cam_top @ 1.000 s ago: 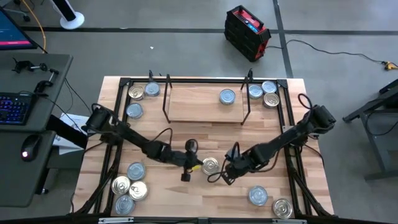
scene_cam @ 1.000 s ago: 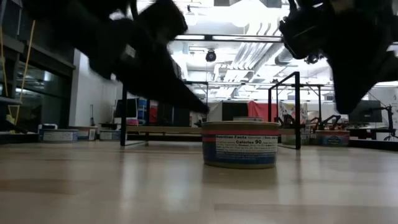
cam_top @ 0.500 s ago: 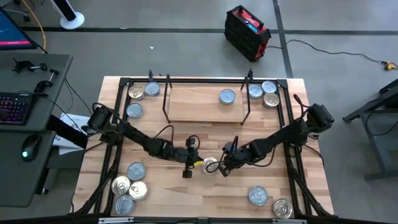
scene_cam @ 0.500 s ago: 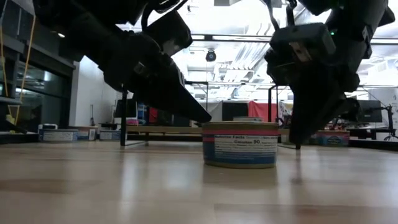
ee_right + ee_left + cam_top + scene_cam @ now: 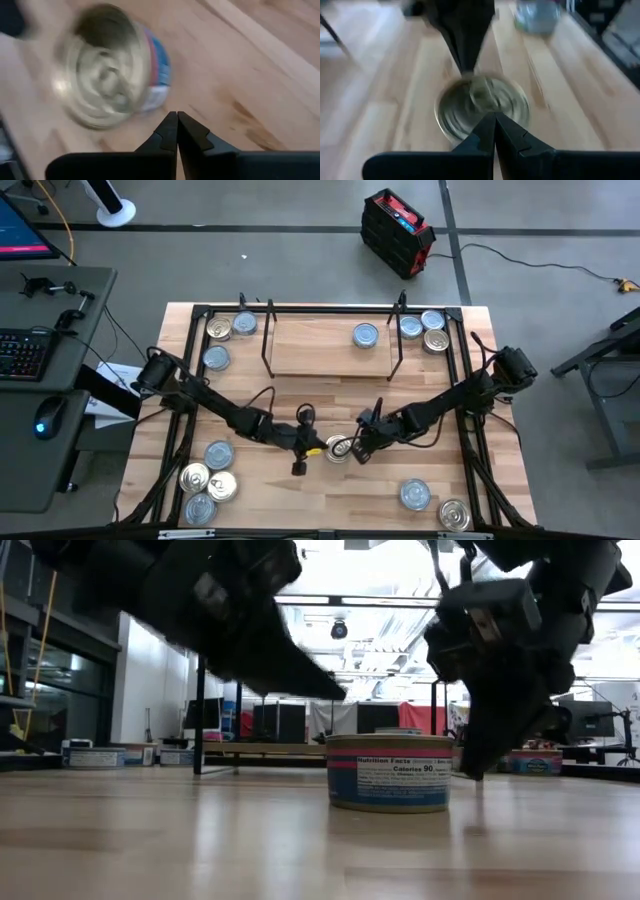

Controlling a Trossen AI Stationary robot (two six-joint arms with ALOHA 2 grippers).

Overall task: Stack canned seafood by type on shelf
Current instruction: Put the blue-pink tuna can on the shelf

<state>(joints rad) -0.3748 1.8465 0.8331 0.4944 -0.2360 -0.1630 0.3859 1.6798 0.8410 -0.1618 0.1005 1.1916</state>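
Note:
A tin with a gold lid (image 5: 340, 448) (image 5: 390, 772) stands upright on the table's middle, between my two grippers. My left gripper (image 5: 320, 446) is shut. Its tips (image 5: 340, 695) hang just above the tin's left rim, clear of it. My right gripper (image 5: 358, 450) is shut too and slants down close beside the tin's right wall (image 5: 157, 85). The shelf (image 5: 310, 355) stands at the far middle. One silver-blue tin (image 5: 366, 335) sits flat on its board. My right gripper has its shut fingertips (image 5: 468, 772) beside the lower right of the tin's side wall (image 5: 446, 780), slanting down from the table's right. Whether they touch the wall I cannot tell. The tin stands flat on the table.
Loose tins lie at the far left (image 5: 218, 328), the far right (image 5: 432, 330), the near left (image 5: 205, 480) and the near right (image 5: 415, 495). Black frame rails (image 5: 465, 380) run along the table's edges. Bare wood lies between the middle tin and the shelf.
My right gripper has come down and toward the table's left, up to the tin's right side, and is still moving there. My left gripper's tips have lifted a little from the tin's left rim. The tin has turned slightly on the spot, as its label shows.

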